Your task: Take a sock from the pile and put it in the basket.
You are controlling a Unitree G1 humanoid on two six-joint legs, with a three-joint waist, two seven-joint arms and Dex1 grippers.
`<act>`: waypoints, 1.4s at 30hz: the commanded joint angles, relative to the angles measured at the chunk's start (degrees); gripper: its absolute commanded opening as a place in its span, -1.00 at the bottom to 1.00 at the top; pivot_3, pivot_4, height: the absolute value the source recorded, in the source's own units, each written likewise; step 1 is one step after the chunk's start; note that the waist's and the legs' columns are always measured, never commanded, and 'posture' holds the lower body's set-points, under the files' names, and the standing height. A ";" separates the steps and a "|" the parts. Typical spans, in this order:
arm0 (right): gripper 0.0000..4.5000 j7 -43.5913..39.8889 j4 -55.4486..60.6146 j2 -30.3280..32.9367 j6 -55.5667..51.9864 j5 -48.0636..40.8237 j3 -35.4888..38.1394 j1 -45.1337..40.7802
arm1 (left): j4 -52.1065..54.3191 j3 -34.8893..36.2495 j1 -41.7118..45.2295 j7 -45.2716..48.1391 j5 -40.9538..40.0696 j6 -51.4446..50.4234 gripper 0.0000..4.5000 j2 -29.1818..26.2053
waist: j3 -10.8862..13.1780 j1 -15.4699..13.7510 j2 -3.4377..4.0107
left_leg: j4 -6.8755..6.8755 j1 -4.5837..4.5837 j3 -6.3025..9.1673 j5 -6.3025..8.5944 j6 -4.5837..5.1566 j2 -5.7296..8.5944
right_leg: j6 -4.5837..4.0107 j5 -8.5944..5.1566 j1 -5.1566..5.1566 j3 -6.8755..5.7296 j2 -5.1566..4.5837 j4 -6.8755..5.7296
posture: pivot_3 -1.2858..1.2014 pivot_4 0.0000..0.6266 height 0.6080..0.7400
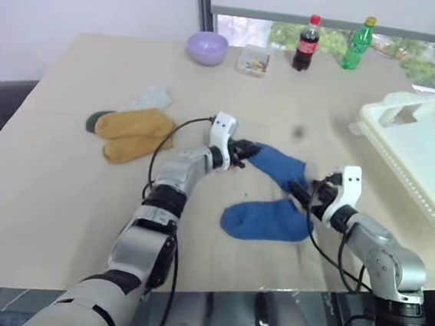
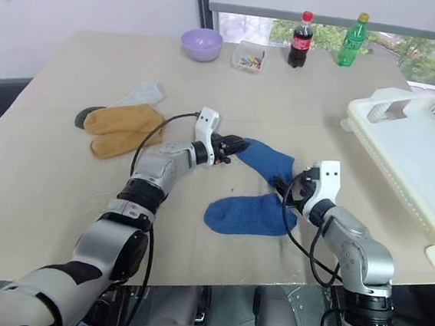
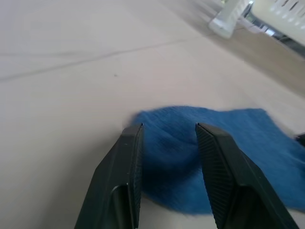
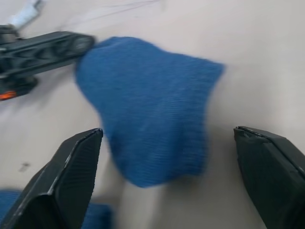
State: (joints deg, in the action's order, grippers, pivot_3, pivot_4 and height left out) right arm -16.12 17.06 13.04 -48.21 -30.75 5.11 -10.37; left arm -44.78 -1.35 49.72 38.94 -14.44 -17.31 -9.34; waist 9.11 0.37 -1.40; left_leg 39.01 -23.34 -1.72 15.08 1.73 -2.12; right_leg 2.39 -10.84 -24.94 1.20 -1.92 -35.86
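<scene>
Blue sock between my two claws on the table.
My left claw (image 1: 243, 152) stands apart at the sock's (image 1: 279, 166) ten o'clock end; my right claw (image 1: 301, 193), wide apart, sits at its four o'clock.

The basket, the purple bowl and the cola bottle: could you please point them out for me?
basket (image 1: 423, 144), left eye view, on its slotted side wall.
purple bowl (image 1: 207, 48), left eye view, on its outer wall.
cola bottle (image 1: 307, 44), left eye view, on its label.

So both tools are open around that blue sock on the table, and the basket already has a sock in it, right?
Not quite. The basket looks empty in the right eye view; no sock shows inside it. The rest holds: the left tool and the right tool are both open at the blue sock, which lies on the table.
</scene>
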 commanded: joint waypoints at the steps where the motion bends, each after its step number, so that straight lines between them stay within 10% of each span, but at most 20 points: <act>1: 0.22 -0.72 0.58 0.27 -2.53 -0.94 -1.53 0.38 | -3.45 0.69 2.64 0.93 1.12 3.91 -0.15 0.79 | 0.00 0.19 0.00 | 0.00 0.00 0.03 0.00 0.00 0.00 | 0.00 0.00 0.00 -0.03 0.00 -0.01 | 0.03 -0.52 1.00; 7: -0.99 -1.81 0.09 2.34 -1.59 1.16 -2.73 0.13 | -8.73 0.70 4.87 0.88 3.73 8.28 -0.15 1.24 | 0.00 0.39 0.00 | 0.00 0.00 0.18 0.00 0.00 -0.01 | 0.01 -0.01 0.00 -0.15 0.03 -0.07 | 0.03 -0.52 1.00; 12: -0.99 -2.34 0.09 3.22 -1.07 1.90 -3.26 0.13 | -12.54 0.04 5.93 0.27 6.84 11.76 -0.15 1.36 | 0.00 0.38 0.00 | 0.00 0.00 0.20 0.00 0.00 -0.01 | 0.01 0.00 0.01 -0.17 0.03 -0.07 | 0.03 -0.52 1.00; 18: -1.00 -2.71 0.55 4.32 -0.55 2.63 -3.24 0.30 | -15.03 -1.36 5.80 0.54 10.45 14.11 -0.98 1.28 | 0.00 0.31 0.00 | 0.00 0.00 0.21 0.00 0.00 -0.01 | 0.01 0.00 0.01 -0.17 0.03 -0.07 | 0.03 -0.52 1.00; 26: -1.00 -2.30 0.73 4.17 1.13 2.81 -1.41 -0.15 | -12.59 2.13 4.46 3.83 6.78 10.16 -0.98 1.74 | -0.01 0.30 0.00 | 0.01 0.00 0.21 0.00 0.00 0.00 | 0.02 0.00 0.03 -0.18 0.02 -0.07 | 0.03 -0.52 1.00; 42: -1.00 -5.02 12.24 9.69 -2.95 -3.42 2.35 -2.46 | 49.35 10.88 -21.79 -11.14 -10.98 -25.39 -0.98 0.29 | -0.01 0.12 0.02 | 0.11 -0.39 0.49 -0.01 -0.01 0.00 | -0.01 0.02 -0.43 -0.13 -0.07 -0.38 | 0.03 -0.52 1.00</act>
State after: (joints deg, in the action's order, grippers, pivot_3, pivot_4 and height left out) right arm -20.30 24.51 21.80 -49.69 -31.86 6.35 -13.73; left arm -3.58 8.21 28.74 31.85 -22.76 -38.69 -9.69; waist 9.10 0.49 -1.38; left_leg 39.13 -23.72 -1.24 15.07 1.73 -2.12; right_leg 2.39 -10.81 -25.36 1.06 -1.99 -36.25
